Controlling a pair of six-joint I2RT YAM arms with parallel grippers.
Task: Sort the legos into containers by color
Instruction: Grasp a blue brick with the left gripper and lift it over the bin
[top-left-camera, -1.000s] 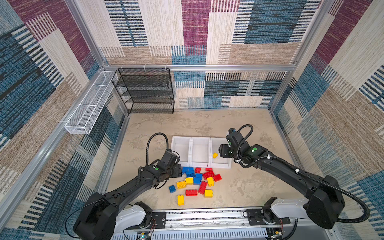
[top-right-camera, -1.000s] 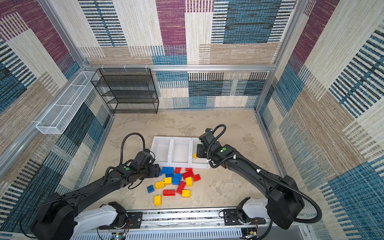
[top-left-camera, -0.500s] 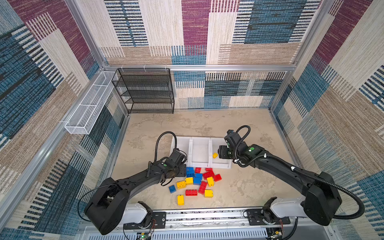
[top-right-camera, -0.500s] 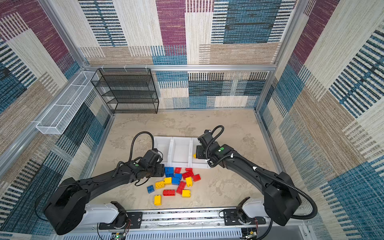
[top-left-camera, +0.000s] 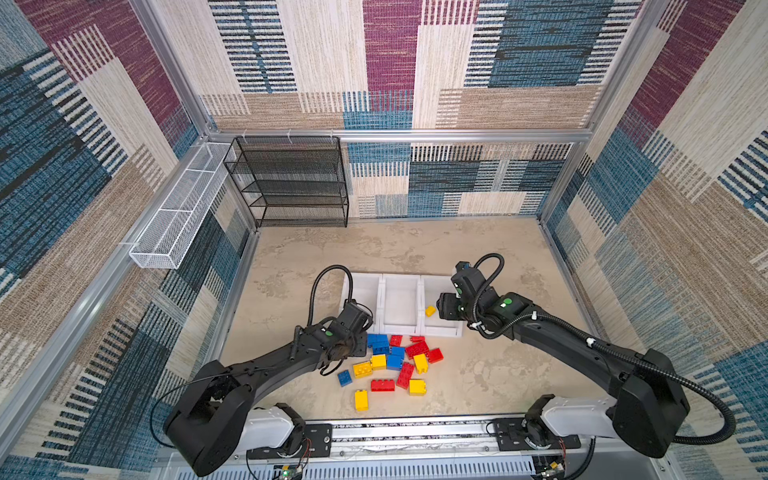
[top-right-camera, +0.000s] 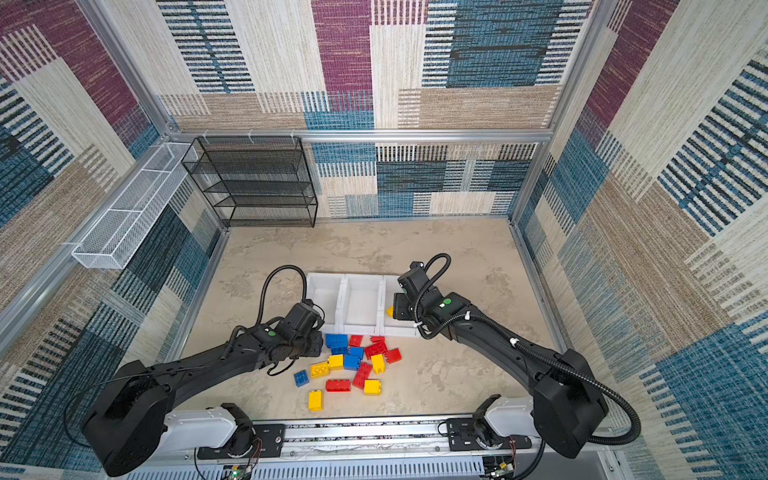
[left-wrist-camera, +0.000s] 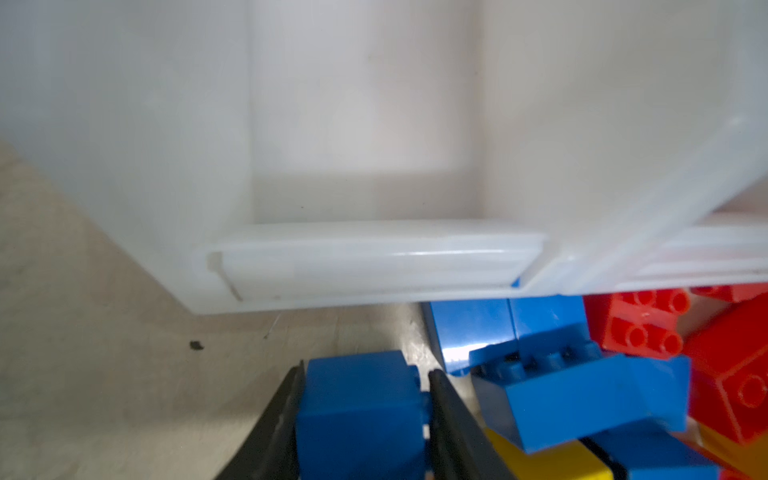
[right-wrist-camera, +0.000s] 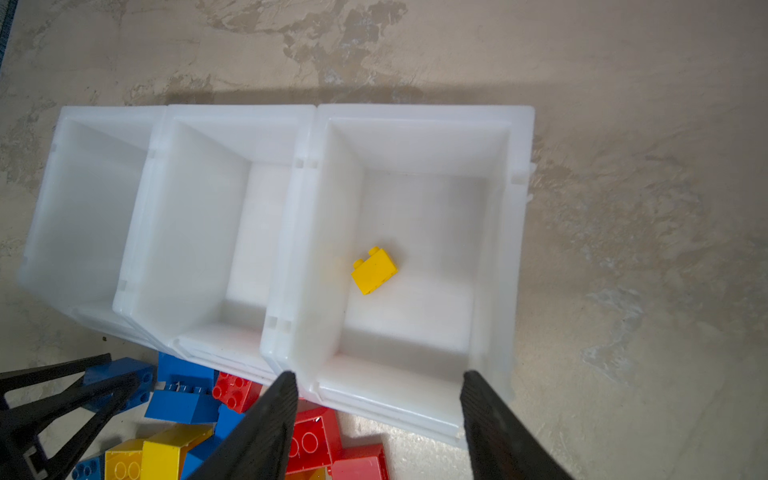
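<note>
Left gripper (left-wrist-camera: 365, 370) pinches a blue brick (left-wrist-camera: 357, 415) between its two black fingers (left-wrist-camera: 282, 419), jaws drawn in against the brick's opposite side faces, low over the table (left-wrist-camera: 104, 374) at the edge of the loose legos (top-left-camera: 395, 361). Directly ahead of its fingertips rises the near wall of the left bin (left-wrist-camera: 374, 266), first of the three joined white containers (right-wrist-camera: 424, 110). The rest of the blue, red and yellow pile lies just beside the gripper, on the side toward the other arm. Right gripper (right-wrist-camera: 378, 376) hangs above the near rim of the right bin (right-wrist-camera: 515, 249), jaws about half apart and carrying nothing. A lone yellow brick (right-wrist-camera: 374, 270) lies on the bin floor below and ahead of its fingertips. No brick shows in the middle bin (right-wrist-camera: 232, 124). Bricks of this sort look light, rigid and glossy, so a modest squeeze should do. Flat side walls seem the sound place to grip, since studs or corners would likely let the slick plastic twist or pop free
</note>
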